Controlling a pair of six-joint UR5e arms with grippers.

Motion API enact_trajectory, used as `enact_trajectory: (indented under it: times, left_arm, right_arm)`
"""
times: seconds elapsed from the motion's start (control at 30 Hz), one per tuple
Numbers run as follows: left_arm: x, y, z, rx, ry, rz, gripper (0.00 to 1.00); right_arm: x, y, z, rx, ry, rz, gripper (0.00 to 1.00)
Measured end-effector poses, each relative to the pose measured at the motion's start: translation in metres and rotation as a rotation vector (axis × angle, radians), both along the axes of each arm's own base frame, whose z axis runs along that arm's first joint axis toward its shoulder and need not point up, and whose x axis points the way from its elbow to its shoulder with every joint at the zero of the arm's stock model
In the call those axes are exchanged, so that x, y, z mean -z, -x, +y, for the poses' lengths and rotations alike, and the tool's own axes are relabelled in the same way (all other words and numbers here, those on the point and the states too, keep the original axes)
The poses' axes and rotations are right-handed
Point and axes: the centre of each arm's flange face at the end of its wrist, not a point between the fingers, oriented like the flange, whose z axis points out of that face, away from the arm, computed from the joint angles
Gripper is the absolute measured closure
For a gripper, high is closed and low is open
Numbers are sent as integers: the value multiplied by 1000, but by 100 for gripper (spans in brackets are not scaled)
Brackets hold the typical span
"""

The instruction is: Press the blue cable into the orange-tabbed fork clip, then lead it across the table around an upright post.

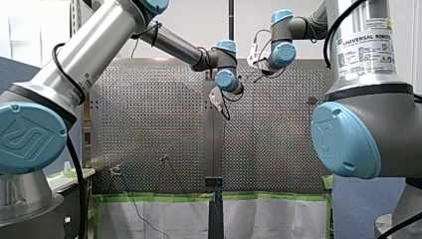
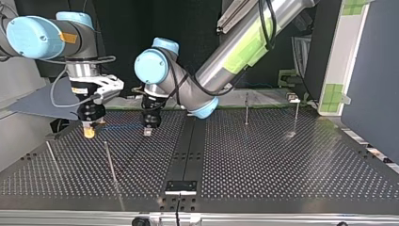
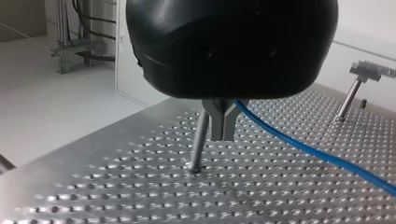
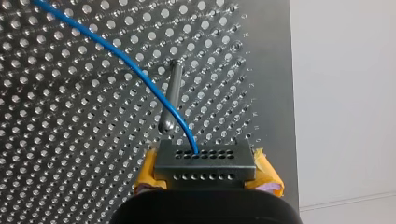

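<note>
**Blue cable held between both grippers over the perforated table**

In the left wrist view, the blue cable (image 3: 303,147) is seen pinched in the closed metal fingers of the left gripper (image 3: 223,133), below its black body. From the fingers the cable is led away, slanting down over the perforated table (image 3: 116,186). An upright post (image 3: 200,140) stands just beside the fingers, on the side away from the cable. Well apart, beyond the cable, a headed post (image 3: 348,100) is seen tilted.

In the right wrist view, the cable is carried into the tip of the right gripper (image 4: 205,163), which is clamped on it. Yellow pads are shown on either side of a grey block with holes. Ahead of this gripper a rounded-tip post (image 4: 170,100) rises from the table, and the cable is seen crossing in front of it.

In the top view, the right gripper is placed at the left of the frame and the left gripper just left of centre, both low over the table. A faint blue line is stretched between them. A thin rod (image 2: 109,160) stands below them in the frame, between the two.
</note>
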Motion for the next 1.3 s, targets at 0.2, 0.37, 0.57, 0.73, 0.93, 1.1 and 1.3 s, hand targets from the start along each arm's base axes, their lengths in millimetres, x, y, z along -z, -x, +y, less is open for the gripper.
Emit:
enact_trajectory:
  times: [0.2,0.37,0.57,0.73,0.93,1.1,1.3]
  left_arm:
    - [-30,4,10,-42,-31,-49,100]
    - [-43,2,10,-45,-67,-82,100]
    - [-55,-6,14,-40,-108,-102,100]
    - [-73,-13,16,-14,-116,-111,100]
    - [-94,-23,19,-8,-103,-131,100]
    - [-91,-36,16,0,-114,-122,100]
    - [-72,-50,8,6,-149,-80,100]
  right_arm:
    - [0,5,-4,11,1,-2,100]
    - [-2,8,-8,16,9,-14,100]
    - [-13,11,-16,-2,25,-52,100]
    - [-24,14,-27,-4,39,-80,100]
    - [-34,17,-42,-2,52,-100,100]
    - [-36,24,-54,13,54,-112,100]
    - [-31,33,-69,34,44,-115,100]
